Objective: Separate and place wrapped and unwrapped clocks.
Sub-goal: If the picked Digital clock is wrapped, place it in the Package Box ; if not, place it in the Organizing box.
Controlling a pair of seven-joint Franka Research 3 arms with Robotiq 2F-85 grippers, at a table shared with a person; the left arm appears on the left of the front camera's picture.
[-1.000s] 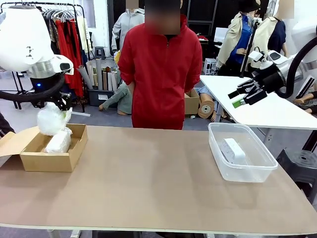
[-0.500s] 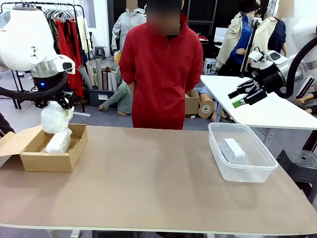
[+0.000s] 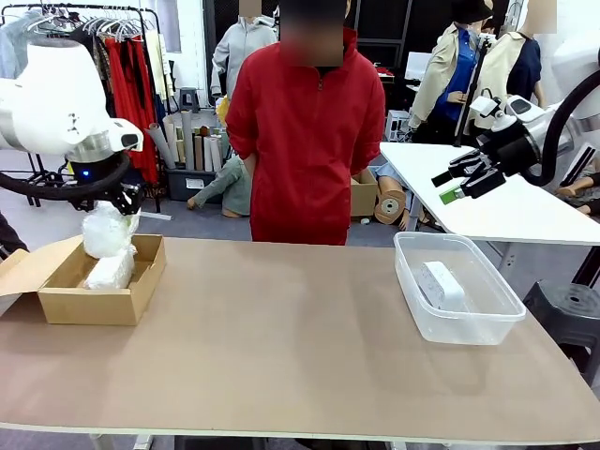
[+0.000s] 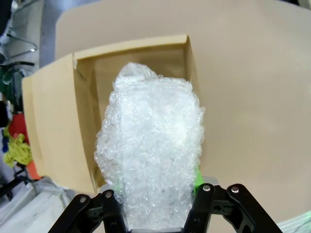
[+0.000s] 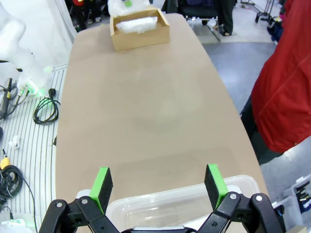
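Hanging from the left claw (image 4: pixel 154 194), a crinkly whitish bubble-wrap bundle (image 4: pixel 151 153).

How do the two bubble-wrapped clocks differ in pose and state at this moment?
The held wrapped clock hangs upright in the air, clamped by the left gripper above the cardboard box; the boxed wrapped clock lies inside that box, free of any gripper. The held one is higher and nearer the box's far edge; the boxed one rests leaning along the box floor. Both are whitish oblong bubble-wrap bundles of similar size.
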